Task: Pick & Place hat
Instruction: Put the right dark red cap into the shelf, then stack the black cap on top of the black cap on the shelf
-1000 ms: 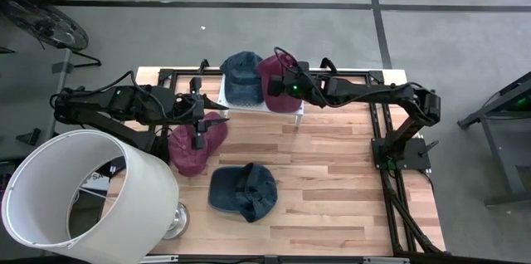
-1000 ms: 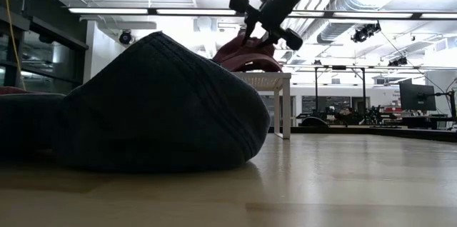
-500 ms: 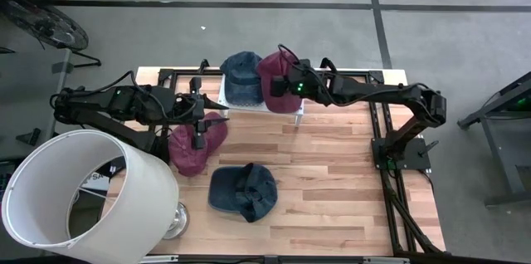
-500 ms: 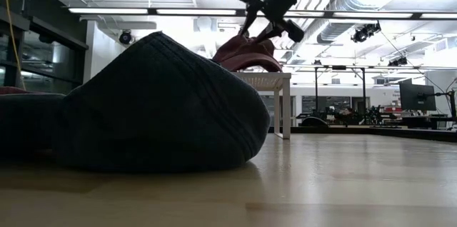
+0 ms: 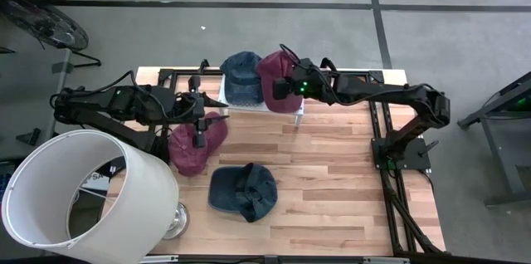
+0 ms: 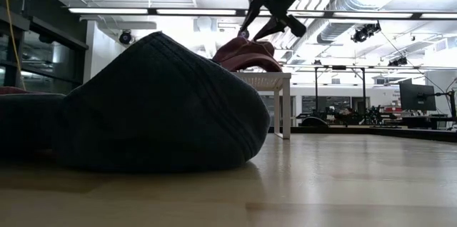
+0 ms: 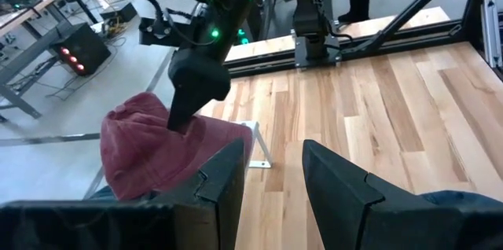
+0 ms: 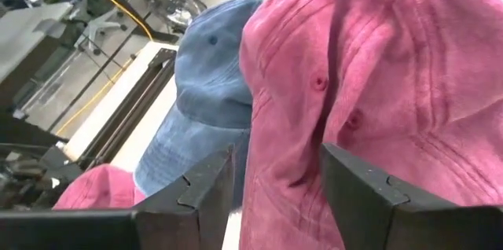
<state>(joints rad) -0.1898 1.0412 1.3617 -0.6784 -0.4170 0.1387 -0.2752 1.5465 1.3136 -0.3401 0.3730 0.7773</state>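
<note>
Red hat (image 5: 272, 81): on the small white stand (image 5: 297, 108) at the far edge of the table, beside a blue hat (image 5: 241, 77); overlaps that blue hat a little in the right wrist view.
Right gripper (image 5: 277, 88): just above the red hat; fingers spread apart, nothing pinched between them; red cloth seen in the gap between the two fingers from the right wrist view.
Gap to hat: low view shows finger tips right over the crown; touching or just off it, hard to tell.
Blue hat on stand: sits on the left part of the stand, brim toward the table.
Second red hat (image 5: 194, 144): lies flat on the wood, on the left side of the table.
Left gripper (image 5: 199, 131): right over the second red hat, fingers partly apart; not holding it.
Dark blue hat (image 5: 241, 192): on the table (image 5: 332, 181) near the front, well apart from the stand; fills much of the left half of the low view.
Lamp shade (image 5: 79, 193): big, white, at the front left corner.
</note>
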